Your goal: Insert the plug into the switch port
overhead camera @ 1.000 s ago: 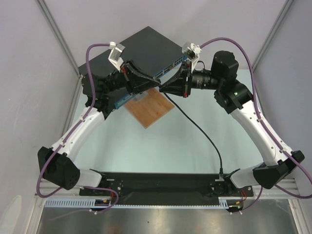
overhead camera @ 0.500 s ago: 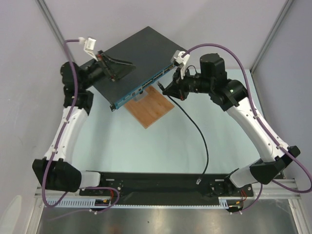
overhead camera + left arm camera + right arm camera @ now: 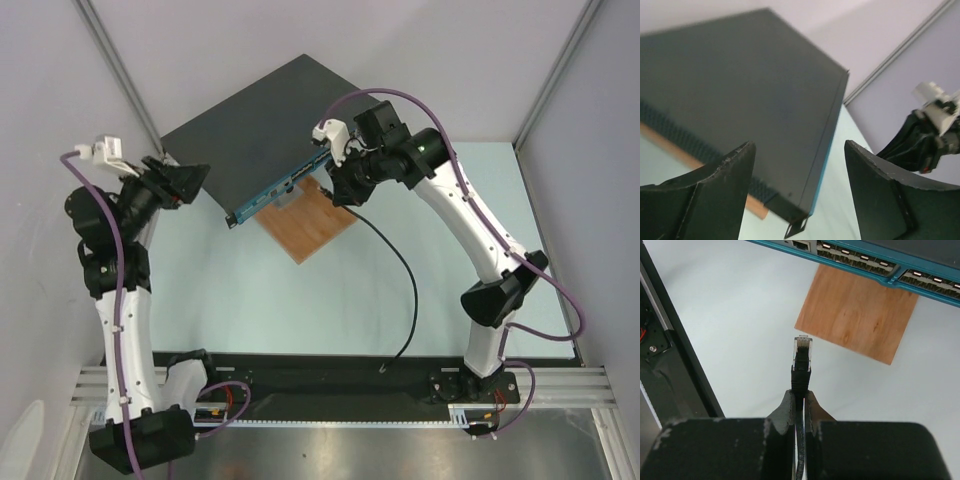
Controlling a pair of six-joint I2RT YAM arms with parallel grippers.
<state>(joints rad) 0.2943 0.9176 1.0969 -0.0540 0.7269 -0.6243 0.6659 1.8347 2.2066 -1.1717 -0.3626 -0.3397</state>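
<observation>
Currently right tool (image 3: 800, 399) clamped on plug (image 3: 802, 357), tip protruding ahead; left tool (image 3: 797, 150) apart.

Pale table (image 3: 300, 310) — on it a wooden board (image 3: 315, 225) (partly under the grey box (image 3: 250, 130)) and black cable (image 3: 414, 300).

The left end effector (image 3: 186, 178) is hovering, jaws spread, left of the switch (image 3: 260, 130); the right end effector (image 3: 338, 190) is pinching the plug (image 3: 802, 357) before it.

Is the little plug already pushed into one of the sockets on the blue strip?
No, the plug is held in the right pincer, short of the sockets.
</observation>
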